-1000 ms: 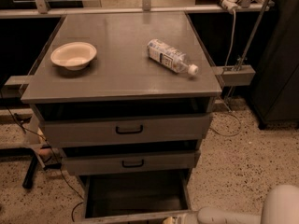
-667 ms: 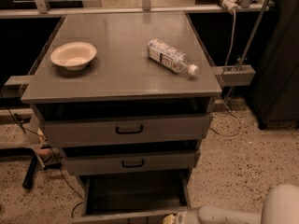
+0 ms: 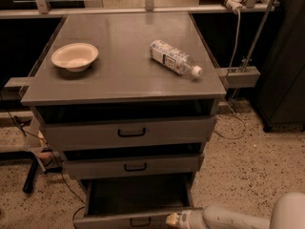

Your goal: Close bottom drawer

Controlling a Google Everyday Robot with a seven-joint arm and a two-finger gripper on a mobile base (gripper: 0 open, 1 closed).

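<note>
Three drawers sit stacked under the grey table (image 3: pixel 119 82), and all eyes go to the lowest one. The bottom drawer (image 3: pixel 138 197) is pulled well out toward the camera, with its dark boxy inside in full view and its narrow front panel right at the lower edge of the picture. Its small black handle (image 3: pixel 139 222) is just fully in view down there.

The gripper (image 3: pixel 171 219) comes in from the lower right on a pale arm (image 3: pixel 228 218). Its tip is at the right end of that front panel, just beside the handle and level with it. It looks to be right against the panel, though actual contact can't be confirmed. Whether the gripper is open or closed can't be told from this angle, and nothing can be seen in its grasp.

Above, the middle drawer (image 3: pixel 133 166) and the wide top drawer (image 3: pixel 128 133) each stand out a little from the frame. On the table, a white bowl (image 3: pixel 75 56) sits upright at the left and a clear plastic bottle (image 3: pixel 174 58) lies on its side at the right, well apart from the bowl.
</note>
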